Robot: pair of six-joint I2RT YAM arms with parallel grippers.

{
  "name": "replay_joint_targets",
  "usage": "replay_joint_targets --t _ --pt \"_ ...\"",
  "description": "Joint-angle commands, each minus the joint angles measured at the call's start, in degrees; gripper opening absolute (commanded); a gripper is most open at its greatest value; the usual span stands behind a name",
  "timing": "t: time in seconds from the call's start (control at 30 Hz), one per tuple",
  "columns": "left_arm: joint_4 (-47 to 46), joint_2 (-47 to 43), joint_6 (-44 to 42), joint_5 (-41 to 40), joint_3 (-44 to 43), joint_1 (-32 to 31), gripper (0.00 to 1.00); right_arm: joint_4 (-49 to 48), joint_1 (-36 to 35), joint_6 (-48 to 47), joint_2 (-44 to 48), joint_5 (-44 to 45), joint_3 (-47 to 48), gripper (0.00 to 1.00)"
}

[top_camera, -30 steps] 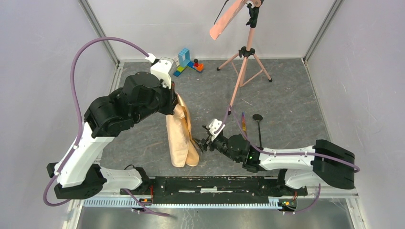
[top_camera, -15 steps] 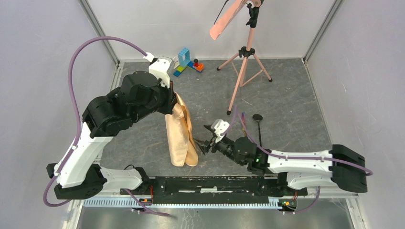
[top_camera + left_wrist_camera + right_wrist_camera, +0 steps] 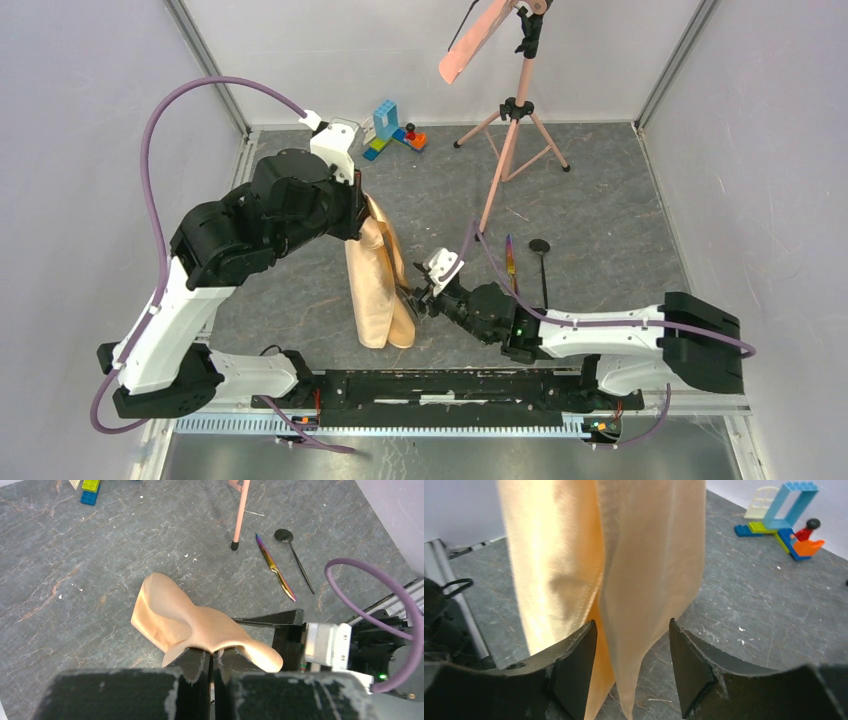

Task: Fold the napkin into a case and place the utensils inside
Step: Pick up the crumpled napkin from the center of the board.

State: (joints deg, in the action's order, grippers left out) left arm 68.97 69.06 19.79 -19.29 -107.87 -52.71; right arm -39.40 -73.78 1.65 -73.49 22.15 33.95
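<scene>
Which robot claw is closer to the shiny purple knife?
Right. The right gripper straddles the hanging end of the napkin, a short way beside the knife; the left gripper pinches the napkin's top, higher and farther away.

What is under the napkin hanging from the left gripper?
Only bare grey table shows around the napkin, which hangs from the shut left gripper. The patch directly beneath the cloth is covered. The knife and spoon lie apart, to the side.

The whole bench (image 3: 600,190) is overlooked from high above its near edge. The hanging napkin (image 3: 375,290) is seen steeply from above, close up, by the left wrist view, and level, very near, by the right wrist view. It is shared by all three.
</scene>
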Motion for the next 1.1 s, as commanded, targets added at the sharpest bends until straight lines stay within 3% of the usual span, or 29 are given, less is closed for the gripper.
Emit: replay_joint_targets --t 0.0,0.13,0.23,0.27,0.37,0.43,0.63,0.83,0.9,0.97,1.07 --pt "-0.64 -1.66 -3.14 0.4 -2.76 0.33 0.02 -2.9 -0.14 0.01 -3.92 8.46 3.4 0.59" --pt "-1.33 -3.14 -3.59 0.31 -2.64 0.33 0.02 -7.9 -0.09 -3.04 -7.52 11.42 2.94 0.4" --pt "-2.39 -5.23 -4.13 -0.32 -1.57 0.38 0.02 -7.91 -0.14 -7.25 -8.1 14.12 5.53 0.04" --pt "-2.61 -6.11 -4.3 -0.84 -1.12 0.33 0.02 -6.55 -0.13 -9.38 -7.5 15.51 6.85 0.0" --pt "-3.54 -9.27 -4.79 -1.43 0.5 0.37 0.02 -0.06 -0.14 -14.97 -2.3 18.15 11.12 0.0" --pt "-4.47 -11.67 -5.48 0.77 2.29 0.33 0.02 5.83 -0.14 -16.83 2.41 15.08 13.94 0.0" --pt "-8.63 -19.76 -7.43 17.09 5.98 0.33 0.02 23.33 -0.23 -15.27 15.52 -12.56 22.32 0.0" --pt "-11.48 -24.99 -8.19 25.87 7.15 0.33 0.02 24.62 -0.58 -11.85 20.71 -33.55 25.61 0.0" --pt "-13.14 -25.6 -7.4 23.58 10.09 0.33 0.02 23.49 -0.57 -12.23 21.38 -31.59 25.18 0.0" --pt "-14.74 -25.3 -5.2 14.44 14.25 0.33 0.02 20.99 -0.57 -13.45 21.71 -21.95 23.1 0.0" --pt "-12.07 -20.44 0.83 -8.59 20.09 0.34 0.02 15.61 -0.5 -16.17 19.61 4.69 19.64 0.0"
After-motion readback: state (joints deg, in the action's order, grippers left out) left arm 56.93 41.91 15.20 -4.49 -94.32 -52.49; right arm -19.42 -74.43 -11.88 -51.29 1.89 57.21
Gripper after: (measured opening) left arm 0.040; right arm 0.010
